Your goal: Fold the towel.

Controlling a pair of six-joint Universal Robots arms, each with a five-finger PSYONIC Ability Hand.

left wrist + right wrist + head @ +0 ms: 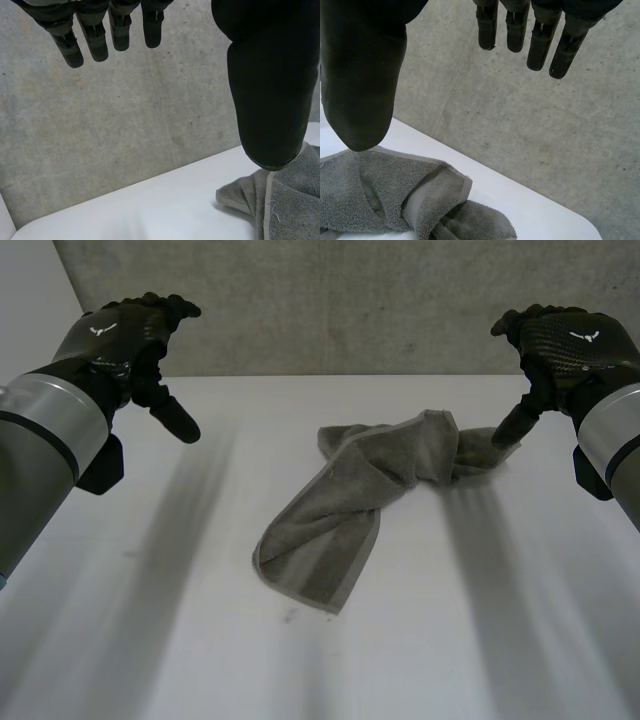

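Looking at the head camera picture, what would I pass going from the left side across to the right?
left hand → crumpled grey towel on the white table → right hand

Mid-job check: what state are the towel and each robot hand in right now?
towel: unfolded, crumpled and twisted on the table, near end lying flat.
left robot hand: open, fingers straight, raised to the side of the towel, holding nothing.
right robot hand: open, holding nothing, thumb well above the towel's bunched end; no contact.
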